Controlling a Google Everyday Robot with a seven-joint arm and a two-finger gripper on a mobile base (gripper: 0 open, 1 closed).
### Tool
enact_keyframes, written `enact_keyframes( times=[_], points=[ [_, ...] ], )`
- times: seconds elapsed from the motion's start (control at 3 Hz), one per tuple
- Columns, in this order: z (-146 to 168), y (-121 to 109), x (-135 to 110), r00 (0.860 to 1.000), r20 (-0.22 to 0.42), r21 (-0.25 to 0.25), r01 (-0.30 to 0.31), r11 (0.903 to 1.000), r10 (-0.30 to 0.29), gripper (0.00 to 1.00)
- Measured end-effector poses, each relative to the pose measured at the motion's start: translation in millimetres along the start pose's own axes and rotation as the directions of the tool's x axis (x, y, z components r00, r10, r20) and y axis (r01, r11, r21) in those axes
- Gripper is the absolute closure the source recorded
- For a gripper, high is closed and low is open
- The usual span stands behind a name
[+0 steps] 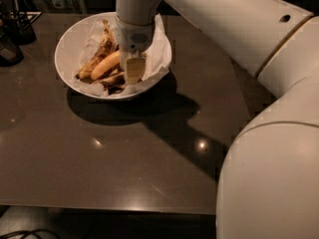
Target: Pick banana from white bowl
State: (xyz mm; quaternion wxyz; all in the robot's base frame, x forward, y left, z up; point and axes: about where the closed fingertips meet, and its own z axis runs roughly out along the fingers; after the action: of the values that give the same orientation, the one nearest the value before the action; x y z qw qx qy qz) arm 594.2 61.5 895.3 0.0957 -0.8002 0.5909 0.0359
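Dark glossy bench (99, 163). Far left, in the white bowl (64, 59) with crumpled paper (160, 44) and brown peels (103, 46): the banana (105, 65), not yet lifted. Down at its right end: the claw (132, 71); cannot tell whether apart or clamped. To come, seemingly: secure grasp, lift-out. Open bench near and right; dark containers (15, 31) at far-left edge.

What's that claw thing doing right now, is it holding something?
Gripper: down in the white bowl, at the banana's right end; open, closed or holding cannot be told.
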Motion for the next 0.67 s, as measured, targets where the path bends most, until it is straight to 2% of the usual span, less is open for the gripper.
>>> enact_keyframes(
  times=[0.33, 0.67],
  points=[
    [-1.4, -0.7, 4.3, 1.000, 0.002, 0.005, -0.030, 0.9995, 0.030, 0.87],
    [-1.5, -0.7, 4.2, 1.000, 0.003, 0.006, -0.030, 0.9995, 0.030, 1.00]
  ],
)
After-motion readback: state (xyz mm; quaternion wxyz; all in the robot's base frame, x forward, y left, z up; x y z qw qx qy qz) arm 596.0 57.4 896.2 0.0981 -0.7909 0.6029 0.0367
